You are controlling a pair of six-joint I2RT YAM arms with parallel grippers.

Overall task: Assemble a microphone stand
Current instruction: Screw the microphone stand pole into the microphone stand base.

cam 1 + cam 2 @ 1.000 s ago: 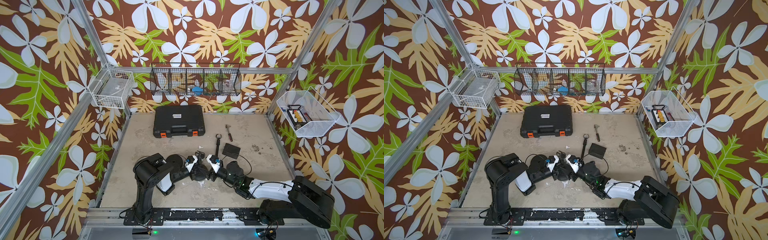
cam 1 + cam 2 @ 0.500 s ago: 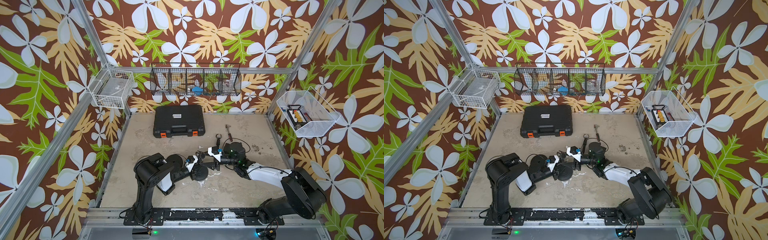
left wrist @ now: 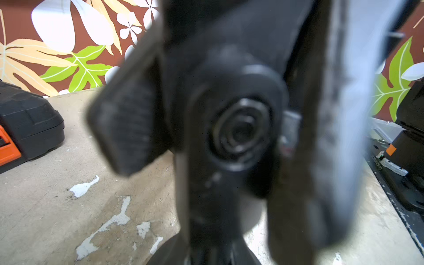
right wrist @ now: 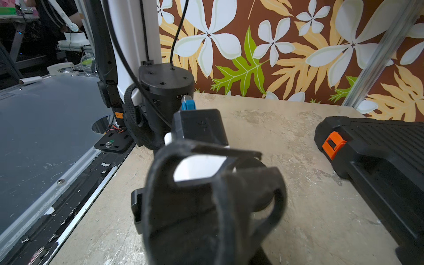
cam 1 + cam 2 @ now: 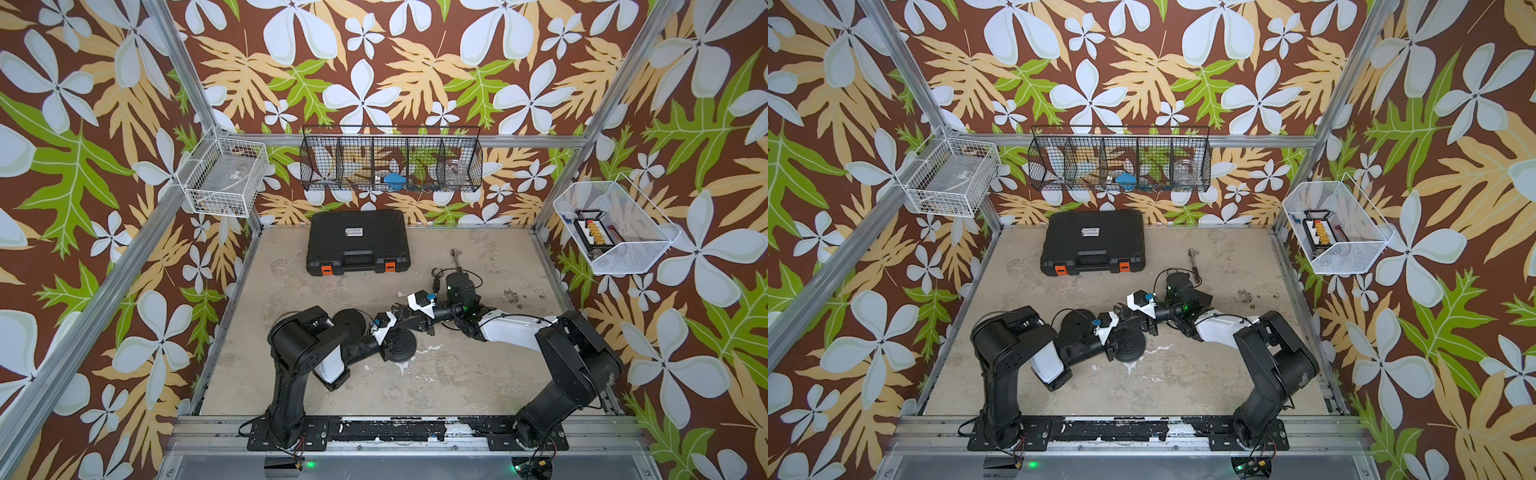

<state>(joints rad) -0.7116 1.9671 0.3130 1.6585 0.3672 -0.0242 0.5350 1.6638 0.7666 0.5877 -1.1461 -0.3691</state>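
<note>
Microphone stand (image 5: 401,347) stands lower centre in both top views; we judge it stiff and bottom-heavy, best taken by the stem (image 3: 241,137). Our left gripper (image 3: 224,149) is clamped on that stem; how wide our right gripper (image 4: 218,197) stands, we cannot tell.

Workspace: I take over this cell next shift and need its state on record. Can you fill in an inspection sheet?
Surface: tabletop, beige, worn, white chips.
Job's things: base flat on the table, post standing on it; ringed rod partly under the right arm.
Clutter: closed black case at the back; wrench lying apart from it.
Grippers: left gripper shut on the post; right gripper close by it, jaws unclear.
Cables: black loop on the right arm; wires at the arm bases.
Surroundings: floral walls; left basket, back basket, right basket, all wire, small items inside.
</note>
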